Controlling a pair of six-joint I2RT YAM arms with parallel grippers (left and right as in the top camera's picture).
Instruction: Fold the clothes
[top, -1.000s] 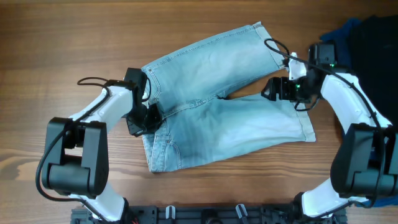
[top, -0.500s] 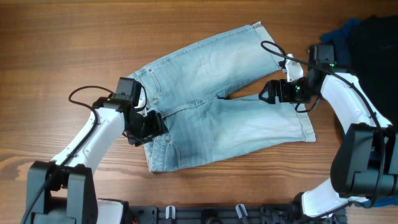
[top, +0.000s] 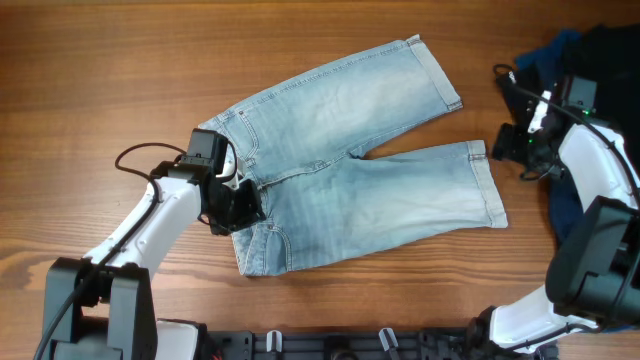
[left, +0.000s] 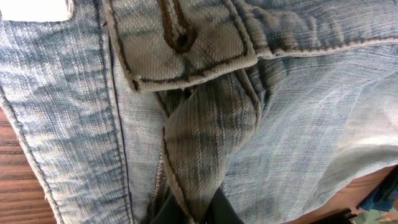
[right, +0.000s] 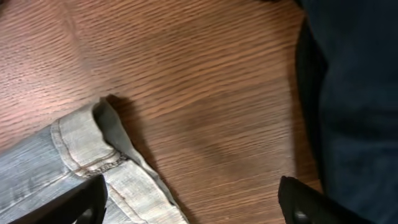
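Observation:
The light blue denim shorts (top: 350, 180) lie spread flat on the wooden table, waistband at the left, two rolled cuffs at the right. My left gripper (top: 240, 205) is shut on a pinched fold of the shorts at the waistband; the left wrist view shows the bunched denim (left: 211, 130) running into the jaws (left: 189, 214). My right gripper (top: 508, 147) is open and empty over bare wood just right of the lower leg's cuff; its wrist view shows that cuff corner (right: 106, 158) by the left finger, with the jaws (right: 193, 202) wide apart.
A pile of dark black and navy garments (top: 590, 60) lies at the table's right edge, right beside my right arm; it also shows in the right wrist view (right: 354, 93). Bare wood surrounds the shorts.
My right gripper has moved right, off the shorts' legs to the bare wood past the lower cuff. The left gripper has stayed gripping the waistband.

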